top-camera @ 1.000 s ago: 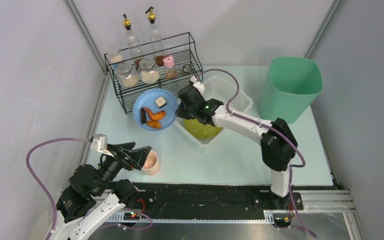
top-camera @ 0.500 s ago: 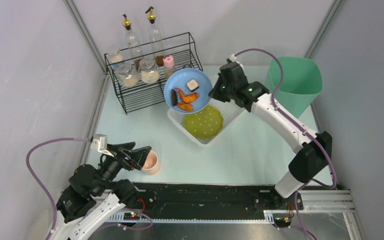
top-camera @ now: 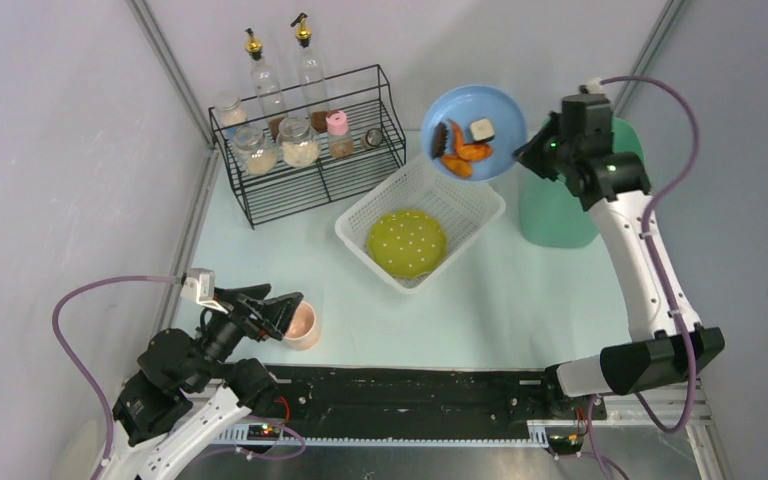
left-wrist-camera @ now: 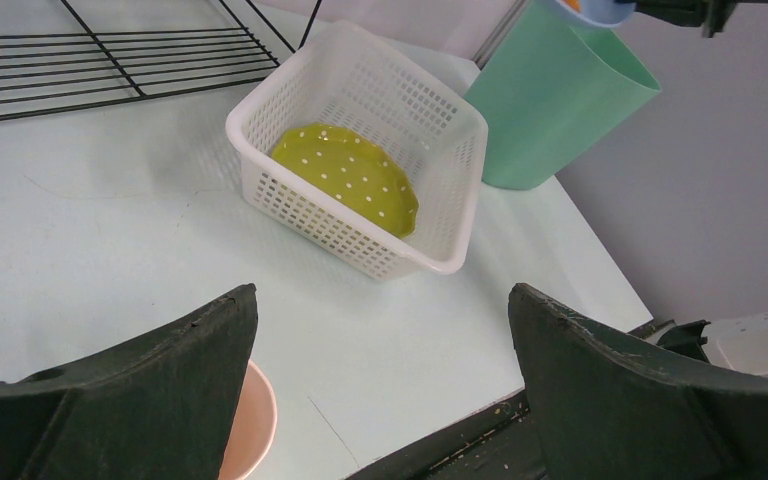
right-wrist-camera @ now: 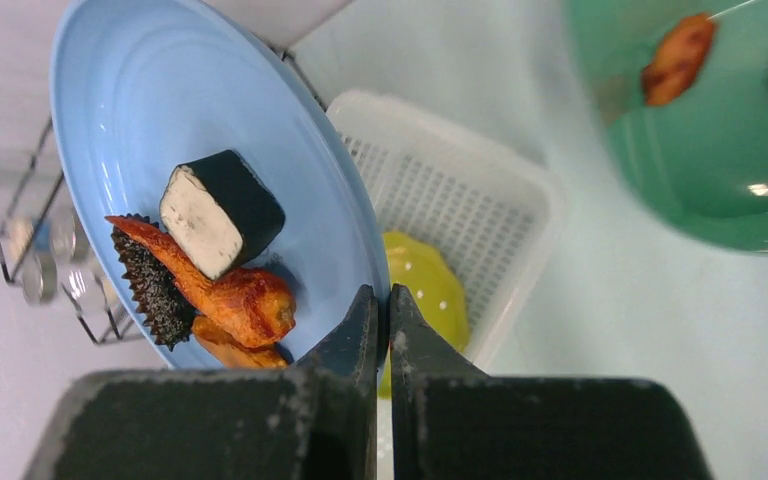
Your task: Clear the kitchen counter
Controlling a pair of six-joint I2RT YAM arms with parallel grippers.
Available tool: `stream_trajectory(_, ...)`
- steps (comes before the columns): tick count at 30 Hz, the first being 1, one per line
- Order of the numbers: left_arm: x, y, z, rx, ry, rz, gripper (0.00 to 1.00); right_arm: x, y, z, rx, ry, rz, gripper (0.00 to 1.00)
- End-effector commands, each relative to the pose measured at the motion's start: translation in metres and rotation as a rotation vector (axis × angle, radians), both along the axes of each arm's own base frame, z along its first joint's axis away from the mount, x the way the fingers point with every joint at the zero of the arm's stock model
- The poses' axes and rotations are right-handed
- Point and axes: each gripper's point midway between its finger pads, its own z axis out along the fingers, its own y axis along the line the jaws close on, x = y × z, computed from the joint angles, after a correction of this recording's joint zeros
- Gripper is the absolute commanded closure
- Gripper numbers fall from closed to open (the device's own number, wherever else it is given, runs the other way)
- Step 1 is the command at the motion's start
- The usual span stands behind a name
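Note:
My right gripper [top-camera: 523, 152] is shut on the rim of a blue plate [top-camera: 475, 118] and holds it tilted in the air beside the green bin [top-camera: 572, 215]. In the right wrist view the gripper [right-wrist-camera: 381, 300] pinches the plate [right-wrist-camera: 150, 110], which carries a black-and-white roll [right-wrist-camera: 220, 212], orange fried pieces [right-wrist-camera: 245, 300] and a dark spiky piece [right-wrist-camera: 150, 290]. My left gripper [top-camera: 278, 310] is open, high over the pale mint kitchen counter [top-camera: 460, 310], beside a pink cup [top-camera: 303, 325]. The cup's rim [left-wrist-camera: 257, 425] shows by the left finger.
A white perforated basket [top-camera: 480, 205] holds a yellow-green dotted plate [top-camera: 406, 243]. A black wire rack [top-camera: 300, 185] with jars and bottles stands at the back left. The green bin [right-wrist-camera: 690, 150] has food scraps inside. A black rail [top-camera: 410, 385] edges the front.
My right arm has swung the blue plate up and right, from over the basket to beside the green bin. The left arm has not moved.

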Motion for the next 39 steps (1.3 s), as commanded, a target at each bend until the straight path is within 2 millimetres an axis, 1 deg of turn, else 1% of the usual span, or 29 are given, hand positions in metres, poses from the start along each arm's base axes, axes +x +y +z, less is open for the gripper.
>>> stream_trajectory(1, -0.019, 0.017, 0.025, -0.133, -0.12, -0.008, 0.02, -0.01, -0.038, 0.049, 0.086, -0.132, -0.096, 1.0)
stream_trajectory(2, -0.019, 0.017, 0.025, -0.133, -0.12, -0.009, 0.02, -0.01, -0.053, 0.053, 0.089, -0.143, -0.137, 1.0)
stream_trajectory(3, -0.02, 0.017, 0.025, -0.135, -0.12, -0.011, 0.02, -0.01, -0.061, 0.053, 0.095, -0.144, -0.161, 1.0)
stream_trajectory(4, -0.02, 0.017, 0.025, -0.134, -0.121, -0.011, 0.02, -0.01, -0.077, 0.053, 0.096, -0.148, -0.206, 1.0)
stream_trajectory(5, -0.02, 0.017, 0.025, -0.134, -0.121, -0.013, 0.02, -0.011, -0.082, 0.053, 0.112, -0.145, -0.214, 1.0)
stream_trajectory(6, -0.02, 0.016, 0.025, -0.135, -0.121, -0.013, 0.02, -0.013, -0.099, 0.056, 0.122, -0.156, -0.262, 1.0)
stream_trajectory(7, -0.02, 0.017, 0.025, -0.135, -0.122, -0.013, 0.02, -0.014, -0.106, 0.052, 0.129, -0.151, -0.279, 1.0)
stream_trajectory(8, -0.02, 0.017, 0.025, -0.136, -0.122, -0.012, 0.02, -0.017, -0.119, 0.056, 0.139, -0.168, -0.32, 1.0)
stream_trajectory(9, -0.02, 0.017, 0.025, -0.136, -0.124, -0.013, 0.02, -0.018, -0.126, 0.051, 0.142, -0.163, -0.343, 1.0)
stream_trajectory(10, -0.02, 0.017, 0.026, -0.137, -0.125, -0.013, 0.02, -0.022, -0.139, 0.054, 0.144, -0.177, -0.384, 1.0)
stream_trajectory(11, -0.021, 0.017, 0.026, -0.138, -0.126, -0.013, 0.02, -0.023, -0.146, 0.05, 0.142, -0.171, -0.408, 1.0)
stream_trajectory(12, -0.021, 0.017, 0.026, -0.14, -0.128, -0.014, 0.02, -0.027, -0.159, 0.051, 0.142, -0.178, -0.448, 1.0)
stream_trajectory(13, -0.022, 0.018, 0.026, -0.143, -0.13, -0.015, 0.02, -0.029, -0.165, 0.048, 0.142, -0.172, -0.465, 1.0)
stream_trajectory(14, -0.022, 0.018, 0.026, -0.143, -0.13, -0.015, 0.02, -0.032, -0.178, 0.048, 0.145, -0.175, -0.505, 1.0)
stream_trajectory(15, -0.022, 0.018, 0.026, -0.143, -0.131, -0.016, 0.02, -0.033, -0.184, 0.046, 0.148, -0.172, -0.518, 1.0)
stream_trajectory(16, -0.022, 0.018, 0.026, -0.143, -0.131, -0.017, 0.02, -0.035, -0.193, 0.046, 0.147, -0.174, -0.546, 1.0)
stream_trajectory(20, -0.021, 0.017, 0.026, -0.139, -0.128, -0.017, 0.02, -0.04, -0.214, 0.045, 0.123, -0.17, -0.611, 1.0)
stream_trajectory(26, -0.022, 0.017, 0.026, -0.142, -0.13, -0.017, 0.02, -0.047, -0.247, 0.036, 0.0, -0.143, -0.729, 1.0)
stream_trajectory(29, -0.022, 0.017, 0.026, -0.141, -0.131, -0.017, 0.02, -0.047, -0.256, 0.029, -0.043, -0.124, -0.751, 1.0)
stream_trajectory(32, -0.021, 0.016, 0.025, -0.136, -0.126, -0.019, 0.02, -0.05, -0.268, 0.03, -0.097, -0.127, -0.794, 1.0)
stream_trajectory(39, -0.021, 0.016, 0.025, -0.136, -0.126, -0.019, 0.02, -0.045, -0.284, 0.031, -0.168, -0.119, -0.838, 1.0)
